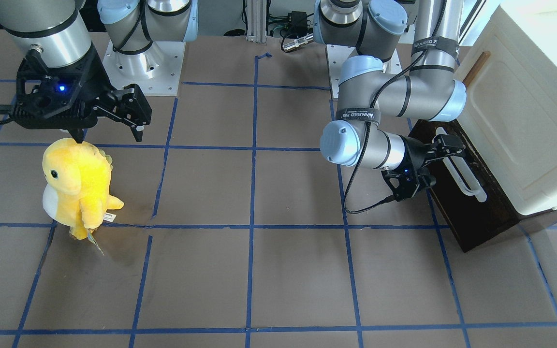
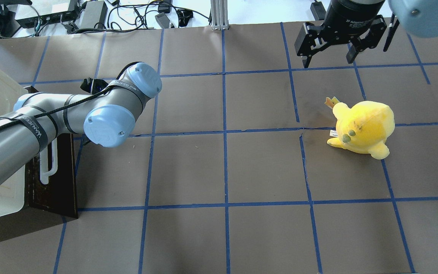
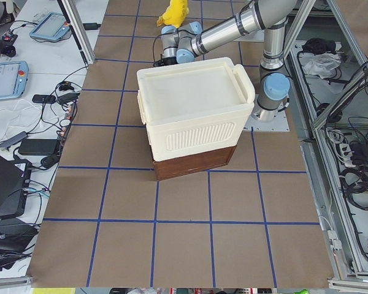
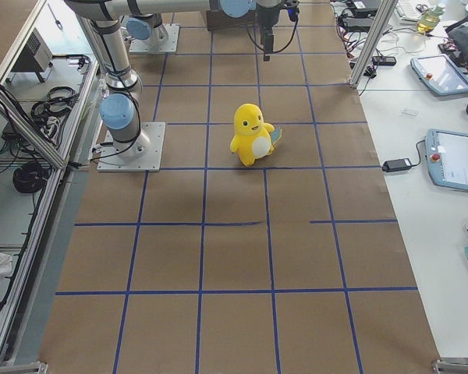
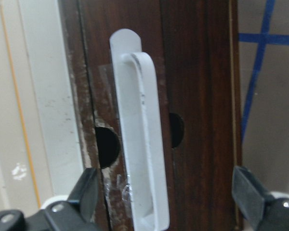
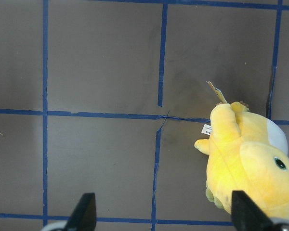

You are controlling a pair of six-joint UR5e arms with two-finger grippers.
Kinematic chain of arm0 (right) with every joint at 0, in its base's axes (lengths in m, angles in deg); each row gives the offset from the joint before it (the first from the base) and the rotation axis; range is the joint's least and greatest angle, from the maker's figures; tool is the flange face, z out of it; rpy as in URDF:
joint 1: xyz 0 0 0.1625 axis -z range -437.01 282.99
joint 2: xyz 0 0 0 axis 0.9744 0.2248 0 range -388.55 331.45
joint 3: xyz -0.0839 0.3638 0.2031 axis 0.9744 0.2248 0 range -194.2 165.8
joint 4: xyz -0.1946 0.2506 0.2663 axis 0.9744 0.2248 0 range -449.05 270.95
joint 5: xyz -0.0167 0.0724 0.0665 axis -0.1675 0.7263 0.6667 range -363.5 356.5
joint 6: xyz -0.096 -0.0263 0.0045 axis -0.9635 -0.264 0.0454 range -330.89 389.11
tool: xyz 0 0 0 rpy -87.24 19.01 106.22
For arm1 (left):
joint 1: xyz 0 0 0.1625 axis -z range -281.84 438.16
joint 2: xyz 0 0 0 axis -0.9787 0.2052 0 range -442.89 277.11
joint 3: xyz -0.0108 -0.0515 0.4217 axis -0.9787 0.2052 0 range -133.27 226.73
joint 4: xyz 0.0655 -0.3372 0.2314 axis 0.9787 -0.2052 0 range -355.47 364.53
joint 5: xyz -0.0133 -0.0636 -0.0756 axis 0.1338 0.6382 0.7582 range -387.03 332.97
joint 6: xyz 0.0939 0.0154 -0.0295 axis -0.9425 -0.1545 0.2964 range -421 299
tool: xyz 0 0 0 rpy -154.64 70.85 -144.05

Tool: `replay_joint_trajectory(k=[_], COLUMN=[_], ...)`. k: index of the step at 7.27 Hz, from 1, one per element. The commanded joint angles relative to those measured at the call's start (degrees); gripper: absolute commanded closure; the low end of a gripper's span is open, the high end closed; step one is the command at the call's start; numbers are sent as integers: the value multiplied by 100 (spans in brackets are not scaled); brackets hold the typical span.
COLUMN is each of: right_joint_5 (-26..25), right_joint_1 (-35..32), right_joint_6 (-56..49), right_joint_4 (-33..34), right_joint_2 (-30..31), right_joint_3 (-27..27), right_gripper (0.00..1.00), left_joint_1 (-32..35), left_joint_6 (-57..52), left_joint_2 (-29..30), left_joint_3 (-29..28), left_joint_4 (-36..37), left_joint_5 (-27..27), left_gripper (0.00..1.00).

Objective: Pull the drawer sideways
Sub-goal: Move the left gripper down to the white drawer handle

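The drawer (image 1: 476, 212) has a dark brown front and a long white bar handle (image 1: 458, 169); it sits at the base of the cream cabinet (image 1: 530, 111) and looks pushed in. My left gripper (image 1: 445, 151) is open, its jaws on either side of the handle without closing on it. In the left wrist view the handle (image 5: 142, 144) runs between the two fingertips (image 5: 86, 192), in front of the brown front (image 5: 202, 86). My right gripper (image 1: 109, 131) is open and empty, hanging above the table beside a yellow plush toy. It also shows in the overhead view (image 2: 327, 59).
The yellow plush toy (image 1: 78, 186) stands on the brown, blue-taped table under my right gripper, and shows in the overhead view (image 2: 363, 127) and right wrist view (image 6: 250, 168). The cabinet (image 3: 193, 110) stands on the table on my left. Its door has a small wooden handle (image 1: 476, 67).
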Motion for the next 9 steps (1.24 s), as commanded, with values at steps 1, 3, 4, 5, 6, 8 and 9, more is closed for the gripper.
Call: replay_joint_trajectory(k=[1, 3, 4, 5, 6, 8, 9], right_joint_5=[0, 0, 0, 0, 0, 0, 0], right_joint_1=[0, 0, 0, 0, 0, 0, 0], right_joint_6=[0, 0, 0, 0, 0, 0, 0], right_joint_4=[0, 0, 0, 0, 0, 0, 0], right_joint_2=[0, 0, 0, 0, 0, 0, 0], right_joint_3=[0, 0, 0, 0, 0, 0, 0], right_gripper=[0, 0, 0, 0, 0, 0, 0], left_joint_1=[2, 2, -15, -15, -24, -59, -103], left_joint_6=[-21, -3, -12, -3, 75, 85, 85], left_joint_2=[276, 461, 488, 505, 497, 506, 532], left_joint_3=[6, 23, 23, 67, 154, 164, 173], left_joint_4=[-126, -127, -127, -127, -127, -135, -240], left_joint_5=[-224, -442, -462, -610, -1011, -1033, -1042], left_gripper=[0, 2, 2, 6, 6, 6, 6])
